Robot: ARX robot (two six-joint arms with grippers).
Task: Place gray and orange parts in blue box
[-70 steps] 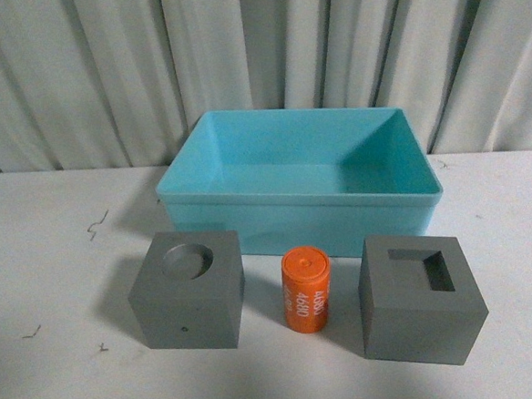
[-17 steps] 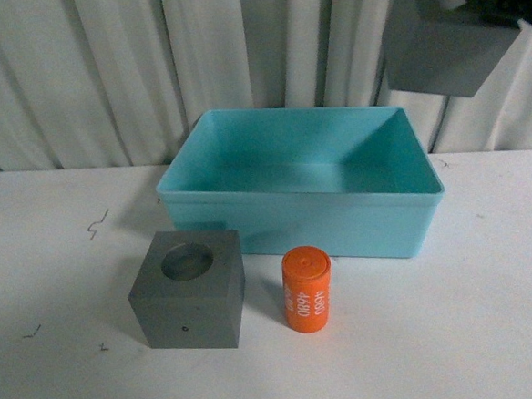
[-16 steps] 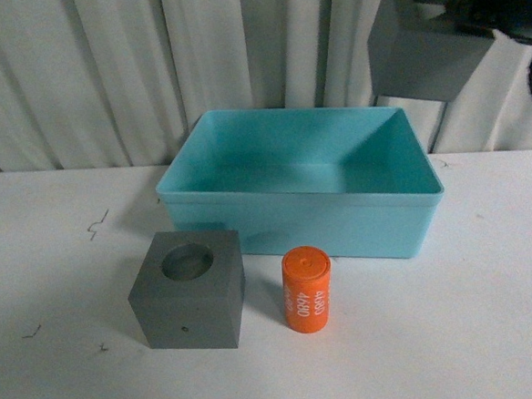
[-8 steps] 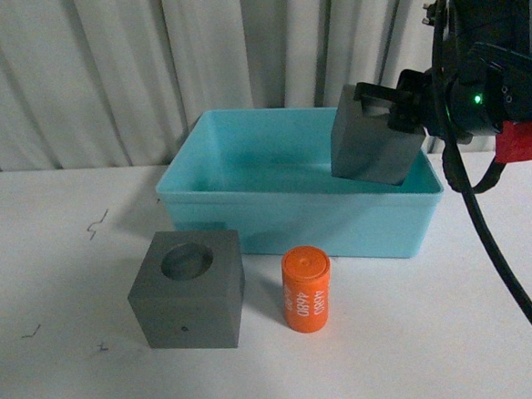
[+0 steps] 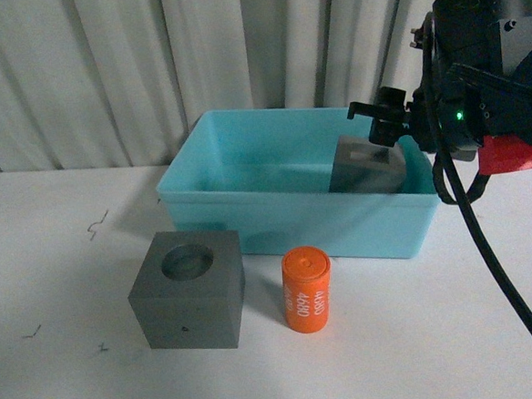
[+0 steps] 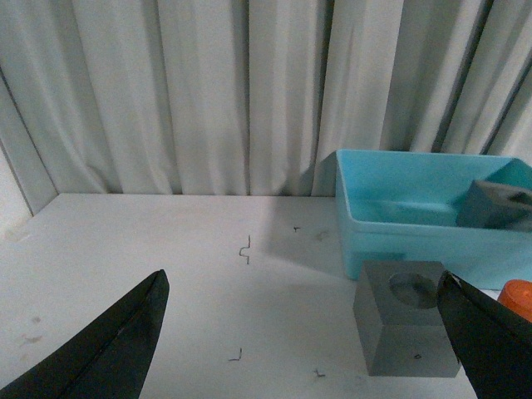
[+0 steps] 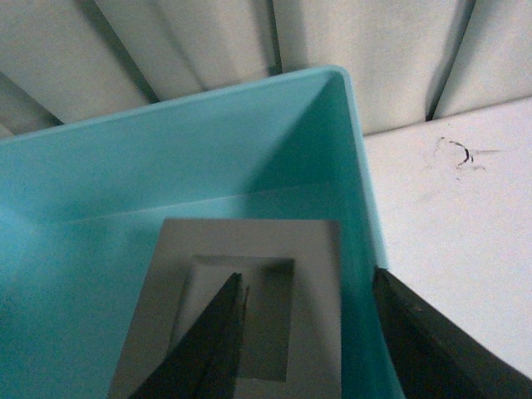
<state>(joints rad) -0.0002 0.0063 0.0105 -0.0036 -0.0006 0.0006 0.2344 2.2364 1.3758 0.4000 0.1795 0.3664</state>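
Here, gray cube (image 7: 249,241) in blue box (image 7: 166,158), right gripper (image 7: 307,278) astride cube's wall

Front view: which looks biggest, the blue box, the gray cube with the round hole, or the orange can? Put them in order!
1. blue box: biggest by far, even though it sits farther back.
2. gray cube with the round hole.
3. orange can: smallest. It stands beside the cube, about equally near, so that comparison is fair.
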